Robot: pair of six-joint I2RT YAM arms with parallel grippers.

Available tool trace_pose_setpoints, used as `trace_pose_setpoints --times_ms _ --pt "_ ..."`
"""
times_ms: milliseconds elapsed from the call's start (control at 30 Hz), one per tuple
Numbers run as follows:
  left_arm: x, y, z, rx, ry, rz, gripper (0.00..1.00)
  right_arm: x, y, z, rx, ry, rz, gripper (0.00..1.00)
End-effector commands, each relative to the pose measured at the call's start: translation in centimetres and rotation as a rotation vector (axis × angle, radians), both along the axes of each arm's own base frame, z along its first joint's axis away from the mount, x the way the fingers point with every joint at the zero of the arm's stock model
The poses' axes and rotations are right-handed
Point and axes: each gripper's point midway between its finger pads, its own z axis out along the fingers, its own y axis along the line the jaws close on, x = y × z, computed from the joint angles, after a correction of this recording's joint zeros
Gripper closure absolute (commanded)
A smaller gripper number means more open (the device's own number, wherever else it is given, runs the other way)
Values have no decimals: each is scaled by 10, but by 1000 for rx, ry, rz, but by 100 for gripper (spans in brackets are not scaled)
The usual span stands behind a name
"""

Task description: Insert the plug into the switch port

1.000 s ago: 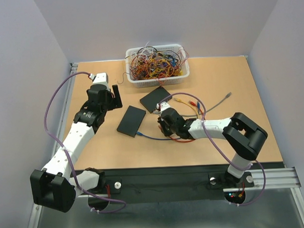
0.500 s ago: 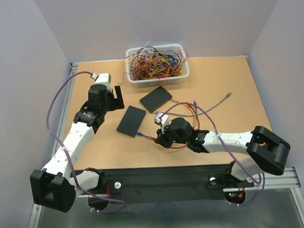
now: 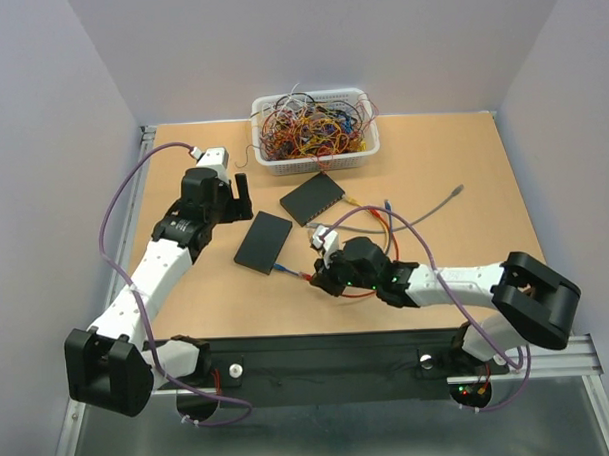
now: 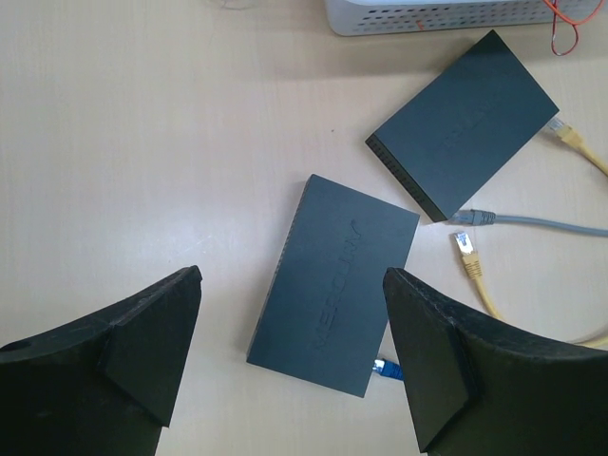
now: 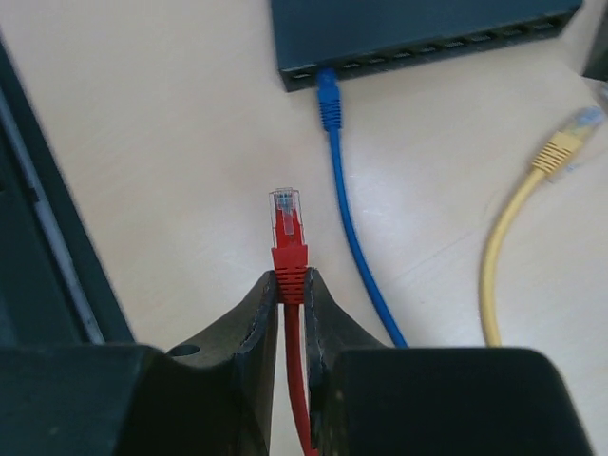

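My right gripper (image 5: 291,282) is shut on a red plug (image 5: 287,228), whose clear tip points at the near black switch (image 5: 418,28). The row of switch ports (image 5: 446,47) lines the edge facing me, a short gap ahead. A blue plug (image 5: 328,95) sits in the leftmost port. In the top view the right gripper (image 3: 322,270) lies just right of the near switch (image 3: 263,241). My left gripper (image 3: 235,193) is open above and left of that switch, which shows between its fingers (image 4: 432,351) in the left wrist view (image 4: 337,275).
A second black switch (image 3: 312,197) lies behind the first, also in the left wrist view (image 4: 465,123). A white basket (image 3: 316,163) of tangled wires stands at the back. Yellow (image 5: 560,152), grey (image 4: 532,223) and blue cables lie loose to the right. The black front rail (image 5: 38,266) is close on my left.
The right gripper rose and shifted slightly, staying just right of the near switch, carrying the red plug. The left gripper shifted slightly right toward the near switch.
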Motion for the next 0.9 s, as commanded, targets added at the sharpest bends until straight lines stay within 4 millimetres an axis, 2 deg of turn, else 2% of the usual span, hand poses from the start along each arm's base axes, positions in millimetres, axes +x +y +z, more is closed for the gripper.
trace_pose_setpoints --times_ms 0,33,133,267,367,567,700,867 --pt "6 -2 5 -2 -30 -17 11 37 4 6 -31 -53 -167 100" --pt "6 -1 4 0 -26 -14 11 41 2 2 -48 -52 -194 100" --pt "7 -1 2 5 -21 -12 11 50 0 5 -53 -62 -245 100" --pt "7 -1 0 10 -17 -14 11 64 -6 16 -66 -92 -329 100" --pt "7 0 -2 13 -13 -12 11 77 -16 23 -89 -131 -403 100" --pt "8 0 -6 19 1 -12 11 108 -43 23 -187 -241 -577 99" --pt "9 -1 -9 21 9 -17 12 122 -40 29 -159 -218 -572 99" --pt "13 -5 -8 12 10 -32 12 145 -23 35 -140 -207 -538 100"
